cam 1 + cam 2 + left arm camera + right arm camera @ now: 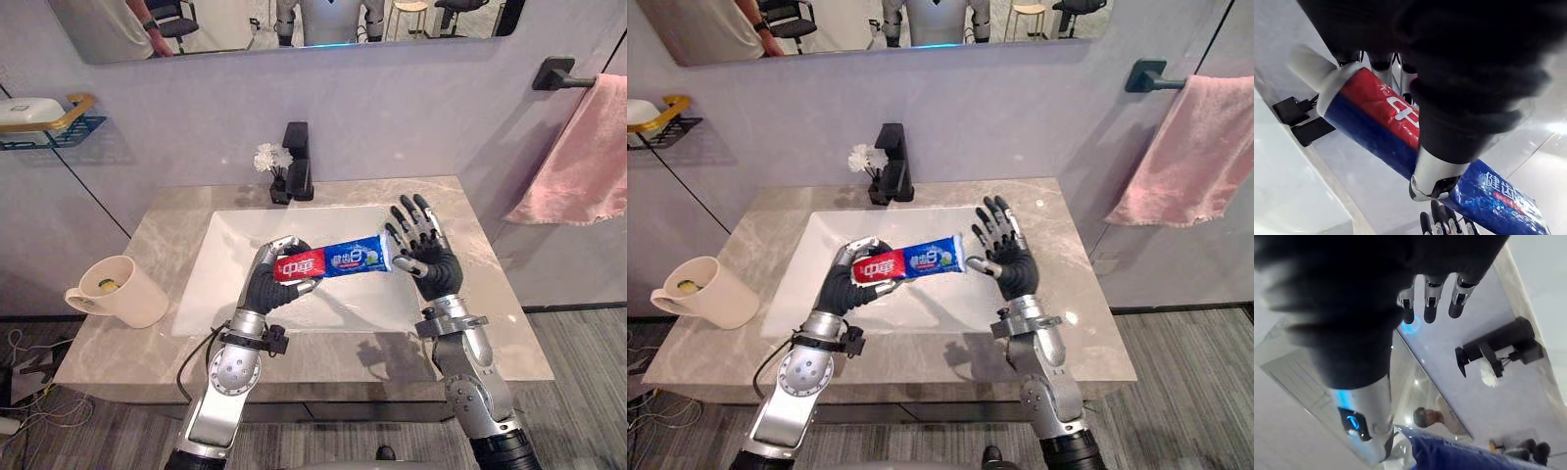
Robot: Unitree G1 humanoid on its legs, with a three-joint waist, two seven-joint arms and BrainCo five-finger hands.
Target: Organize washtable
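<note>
a: where is the toothpaste tube sitting?
b: it is hanging level over the sink basin, with the left hand curling its fingers round the red end.
a: and the right hand?
b: it is hovering at the tube's 3 o'clock, fingers straight and splayed, gripping nothing, just beside the blue end. the mug is standing at the basin's 9 o'clock, the tap at 12.

The left arm and right arm are silver-grey shells with rounded joints and a silver cuff with small black fittings at each wrist. The left hand and right hand have dark ribbed covers and silver fingers with dark tips. A small blue light glows on the right thumb.
</note>
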